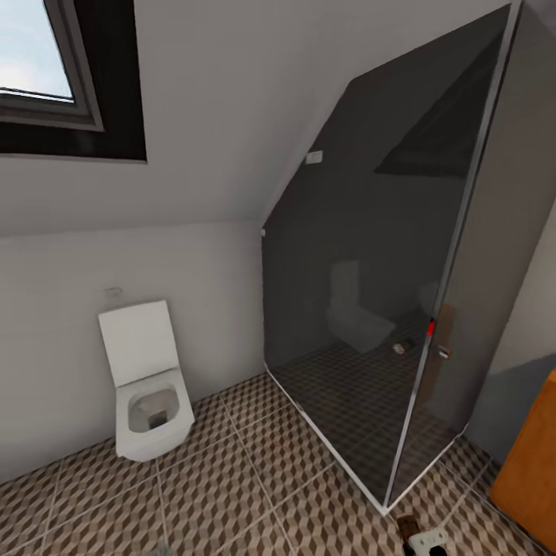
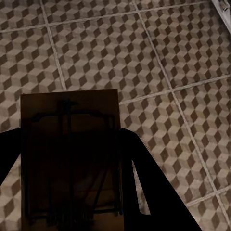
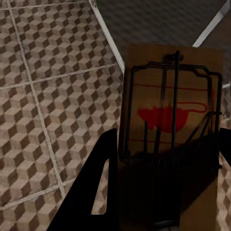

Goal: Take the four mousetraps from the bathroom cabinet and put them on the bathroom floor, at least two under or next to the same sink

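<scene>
We find two mousetraps in hand, one per arm. The right arm's mousetrap [image 3: 171, 130] is clamped between the dark fingers [image 3: 98, 187] of the right gripper [image 3: 163, 192], wire side and red mouse mark facing the wrist camera, its long axis running straight out along the fingers. The left arm's mousetrap [image 2: 71, 154] sits likewise in the left gripper [image 2: 72, 192], in shadow, board flat between the fingers [image 2: 154, 187], long axis also along them. Each trap therefore lies directly ahead of its own gripper, already gripped; neither arm needs to reach for anything. Both wrist views look down on the bathroom floor [image 2: 144, 57], with the traps held apart from the tiles; how far above we cannot tell. In the head view a small brown board and a whitish part appear at the lower edge, about 5 o'clock, probably the right gripper and its trap, too cropped to confirm. The orange-brown cabinet [image 1: 533, 471] stands at 4 o'clock, the glass shower enclosure [image 1: 371, 293] at 2 o'clock, the toilet [image 1: 147, 386] at 8 o'clock under the sloped wall and window [image 1: 46, 62]. In our judgement the robot is in transit; the coming move turns on locating the sink, then lowering each trap flat onto the tiles beside it.
</scene>
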Tool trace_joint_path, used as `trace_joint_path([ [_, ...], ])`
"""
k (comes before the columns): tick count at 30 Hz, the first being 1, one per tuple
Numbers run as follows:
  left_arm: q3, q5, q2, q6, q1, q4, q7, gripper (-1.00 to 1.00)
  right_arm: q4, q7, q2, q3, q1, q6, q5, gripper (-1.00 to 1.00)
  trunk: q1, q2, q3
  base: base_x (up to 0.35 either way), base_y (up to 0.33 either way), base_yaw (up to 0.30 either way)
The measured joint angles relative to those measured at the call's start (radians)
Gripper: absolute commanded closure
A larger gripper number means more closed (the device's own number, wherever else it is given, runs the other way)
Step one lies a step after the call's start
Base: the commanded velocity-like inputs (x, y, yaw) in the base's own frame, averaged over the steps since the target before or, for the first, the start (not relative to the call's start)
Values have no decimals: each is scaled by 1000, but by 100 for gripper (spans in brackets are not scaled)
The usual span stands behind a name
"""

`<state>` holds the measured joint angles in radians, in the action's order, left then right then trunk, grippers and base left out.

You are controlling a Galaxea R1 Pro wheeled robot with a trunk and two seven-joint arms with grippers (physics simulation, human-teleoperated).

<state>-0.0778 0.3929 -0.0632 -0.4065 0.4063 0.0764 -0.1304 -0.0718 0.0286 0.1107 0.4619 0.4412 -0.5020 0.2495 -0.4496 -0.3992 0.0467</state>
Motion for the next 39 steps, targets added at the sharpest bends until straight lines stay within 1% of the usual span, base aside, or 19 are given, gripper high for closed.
trace_joint_path([
  [39, 0, 0, 1, 0, 0, 0, 1, 100, 0, 0, 0, 0, 0, 0, 0, 100, 0, 0, 0, 0, 0, 300],
])
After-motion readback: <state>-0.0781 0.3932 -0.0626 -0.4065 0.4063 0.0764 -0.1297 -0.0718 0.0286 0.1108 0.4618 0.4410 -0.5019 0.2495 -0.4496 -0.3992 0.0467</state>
